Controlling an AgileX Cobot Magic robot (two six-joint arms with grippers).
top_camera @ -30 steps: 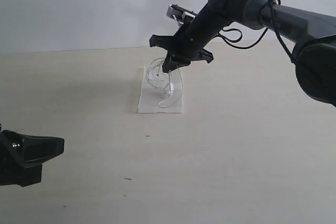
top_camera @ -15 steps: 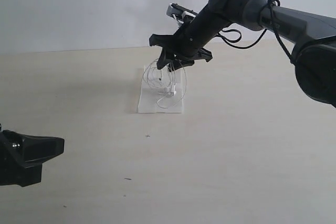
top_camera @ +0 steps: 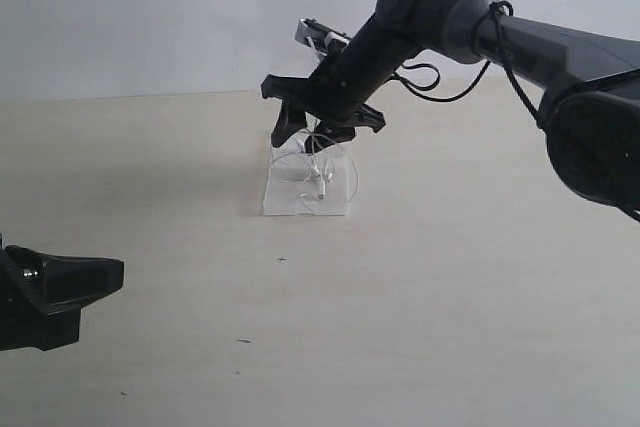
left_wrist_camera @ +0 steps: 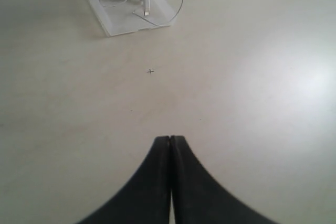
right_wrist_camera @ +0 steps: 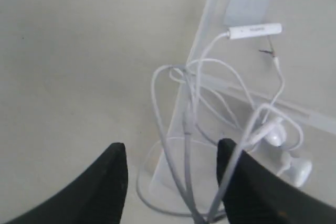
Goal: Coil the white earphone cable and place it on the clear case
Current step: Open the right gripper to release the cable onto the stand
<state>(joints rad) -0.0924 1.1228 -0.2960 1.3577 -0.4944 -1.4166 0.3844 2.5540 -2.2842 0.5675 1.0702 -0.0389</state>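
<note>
Right wrist view alone resolves 2 earbuds [right_wrist_camera: 286, 153]; right gripper [right_wrist_camera: 172, 153] spread, left gripper [left_wrist_camera: 170, 140] pressed together

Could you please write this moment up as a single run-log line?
right hand: open over clear case | white earphone cable: loose coil on case, loops overhanging edge | left hand: shut, empty, away from case

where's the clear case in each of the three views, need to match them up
Exterior view: the clear case lies near the middle of the picture, just above centre.
Left wrist view: in the picture's top left corner, partly cut off.
Right wrist view: along the picture's right side.
Shared landmark: the white earphone cable heaped on it.
</note>
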